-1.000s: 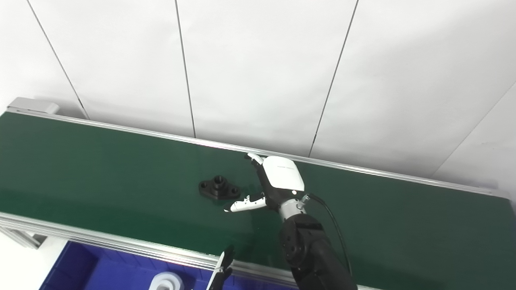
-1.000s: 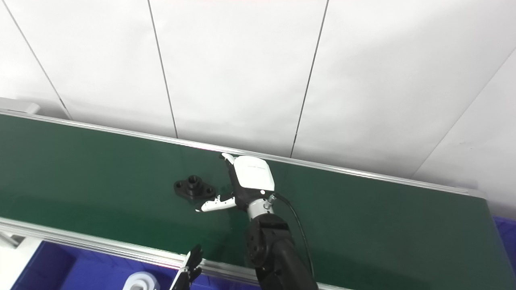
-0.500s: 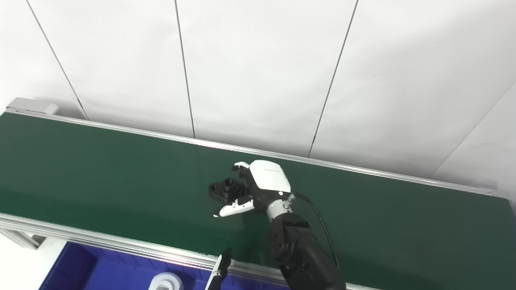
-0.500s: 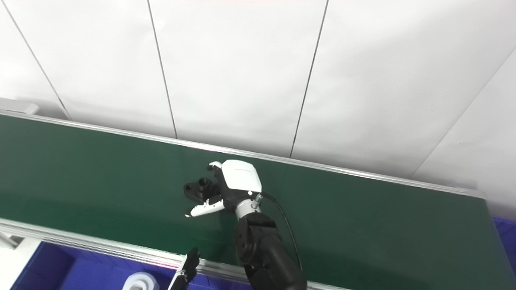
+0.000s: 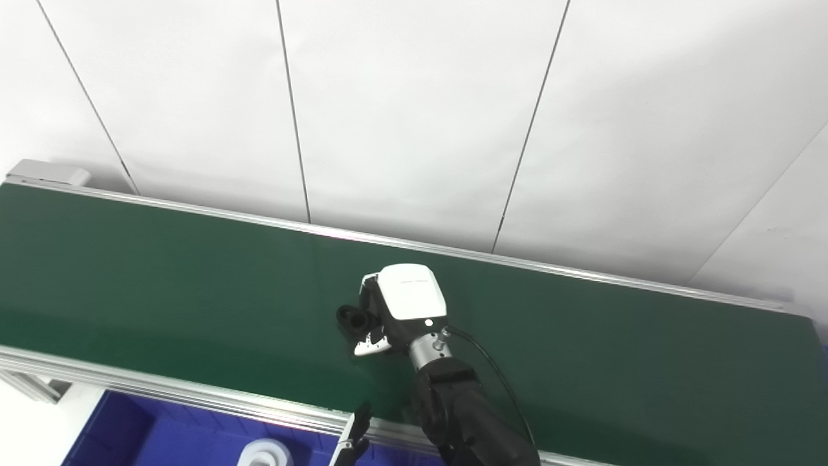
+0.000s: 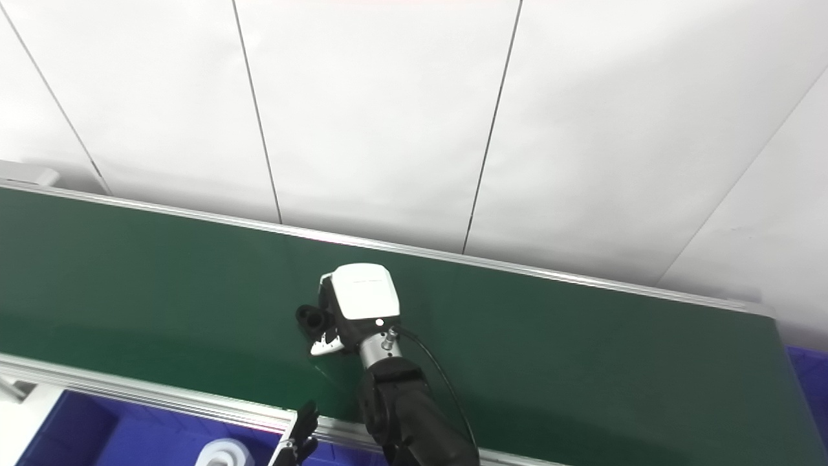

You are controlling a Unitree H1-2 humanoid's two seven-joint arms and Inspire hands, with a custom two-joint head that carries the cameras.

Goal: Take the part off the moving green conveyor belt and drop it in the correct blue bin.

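The black flanged part (image 5: 351,317) lies on the green conveyor belt (image 5: 129,272) near its middle. My right hand (image 5: 401,304), white-backed on a black arm, is over the part with its fingers curled round it; only the part's left end shows, also in the right eye view (image 6: 310,317). The thumb tip (image 5: 365,348) is tucked in below the part. The part still rests on the belt. Only the fingertips of my left hand (image 5: 352,443) show at the bottom edge, below the belt's front rail.
A blue bin (image 5: 129,433) sits below the belt's front rail at bottom left, with a white ring-shaped part (image 5: 262,453) in it. Another blue bin's corner (image 6: 808,382) shows at the far right. A white panelled wall stands behind the belt.
The part rode the belt rightward into my right hand. The hand moved left and closed, its thumb and fingers curling round the part. The left fingertips stayed low.
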